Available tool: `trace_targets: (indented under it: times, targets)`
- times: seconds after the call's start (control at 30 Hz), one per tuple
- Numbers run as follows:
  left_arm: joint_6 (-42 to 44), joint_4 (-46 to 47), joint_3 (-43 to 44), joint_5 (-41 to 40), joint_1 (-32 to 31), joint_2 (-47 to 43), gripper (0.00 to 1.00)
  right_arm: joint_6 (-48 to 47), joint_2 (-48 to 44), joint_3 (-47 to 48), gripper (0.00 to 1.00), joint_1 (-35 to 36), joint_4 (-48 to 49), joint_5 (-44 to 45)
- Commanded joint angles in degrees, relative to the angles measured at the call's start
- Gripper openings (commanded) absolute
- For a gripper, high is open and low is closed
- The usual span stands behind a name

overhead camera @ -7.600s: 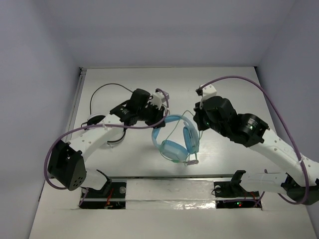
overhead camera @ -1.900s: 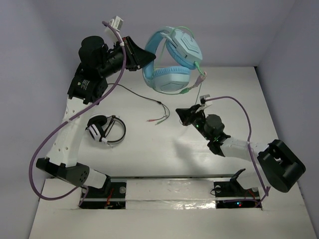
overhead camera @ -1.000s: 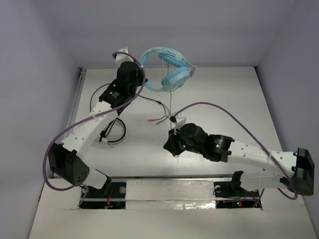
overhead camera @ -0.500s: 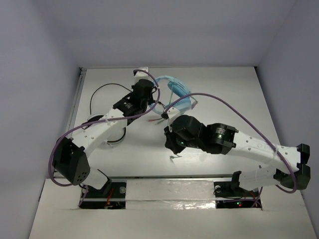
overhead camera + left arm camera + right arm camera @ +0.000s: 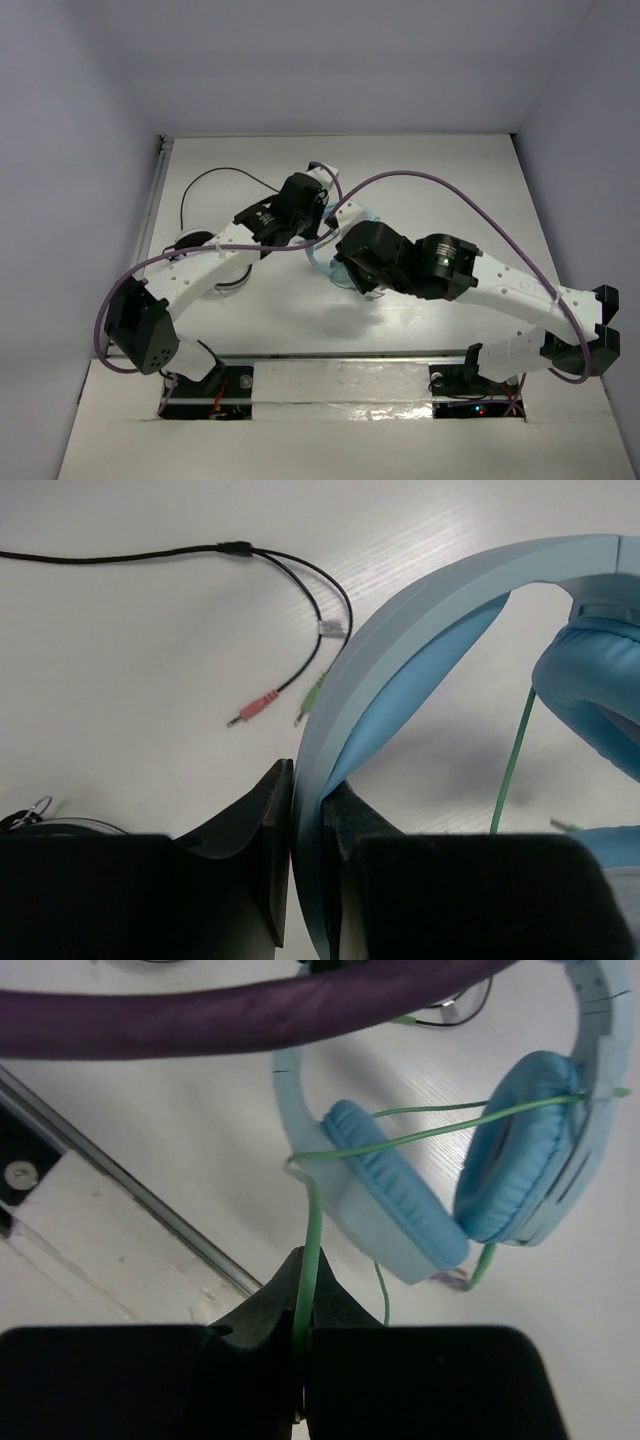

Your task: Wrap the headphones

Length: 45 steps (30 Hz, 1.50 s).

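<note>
The light blue headphones (image 5: 395,1200) lie low over the middle of the table, cups toward the near edge. In the top view only a sliver of the headphones (image 5: 324,264) shows beneath the right arm. My left gripper (image 5: 308,780) is shut on the wide headband (image 5: 420,620), one finger on each face. One padded cup (image 5: 590,690) sits at the right of that view. My right gripper (image 5: 305,1260) is shut on the thin pale green cable (image 5: 312,1220), which runs up from the jaws and across both cups. In the top view both grippers are crowded together at the table's centre.
The smaller black-and-white headphones (image 5: 188,240) lie at the left, partly under the left arm. Their black cable (image 5: 290,580) ends in pink and green plugs (image 5: 250,708) beside the headband. A purple robot cable (image 5: 250,1005) crosses above. A metal rail (image 5: 130,1190) borders the near edge.
The left arm has lowered the headphones from high at the back down to the table's middle. The right arm has swung up over them, still holding the cable.
</note>
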Motion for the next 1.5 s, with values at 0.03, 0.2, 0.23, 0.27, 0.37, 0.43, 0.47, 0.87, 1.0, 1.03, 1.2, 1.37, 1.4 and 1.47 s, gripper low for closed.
trace_targets:
  times: [0.03,0.2,0.23,0.27,0.37,0.43,0.47,0.87,1.0,1.03,1.2,1.37,1.4,1.47]
  targets:
    - [1.4,2.56,-1.65,10.51,0.11,-5.57,0.0,-1.83,-0.2,1.88,0.0,-0.56,-2.3,8.27]
    - [2.81,0.72,-3.76,11.77,0.11,-7.59,0.0,0.1,-1.6,-0.05,0.0,-1.18,-3.01,15.04]
    - [2.64,-0.07,-4.03,11.32,0.11,-7.94,0.0,0.45,-1.87,-0.58,0.0,-1.18,-3.01,15.74]
    - [2.55,-0.34,-4.9,11.31,0.11,-8.81,0.0,1.41,-2.48,-1.11,0.0,-1.88,-2.84,18.45]
    - [2.63,-0.16,-6.57,11.75,0.11,-10.4,0.0,3.44,-2.66,-3.83,0.01,-2.41,-2.4,21.19]
    - [3.25,-0.16,-7.37,13.6,0.11,-11.02,0.0,3.88,-2.75,-5.49,0.04,-2.94,-1.43,22.6]
    - [3.25,-0.25,-7.89,13.51,0.11,-11.54,0.0,4.14,-2.66,-5.94,0.06,-3.63,-0.56,24.35]
    - [4.66,0.63,-11.85,23.61,0.11,-18.04,0.0,-1.91,-4.16,-9.46,0.21,-12.25,11.57,23.67]
    - [5.27,0.28,-10.71,28.44,0.11,-19.54,0.0,-3.06,-2.13,-9.99,0.21,-14.1,13.6,22.44]
    - [5.27,0.1,-10.45,28.71,0.11,-19.8,0.0,-3.24,-1.96,-9.99,0.21,-14.97,14.38,21.91]
    - [4.31,0.89,-8.87,27.49,0.11,-22.0,0.0,-1.4,-2.57,-11.47,0.19,-16.74,16.5,19.53]
    - [3.34,3.35,-8.07,31.79,0.73,-22.97,0.0,0.45,-6.7,-17.27,0.19,-18.58,19.75,16.29]
    - [2.99,3.7,-7.55,31.62,1.25,-22.88,0.0,1.24,-7.49,-18.15,0.18,-19.1,20.45,14.71]
    - [1.85,5.02,-7.02,31.79,2.39,-22.88,0.0,2.12,-9.85,-19.91,0.18,-19.11,22.73,12.34]
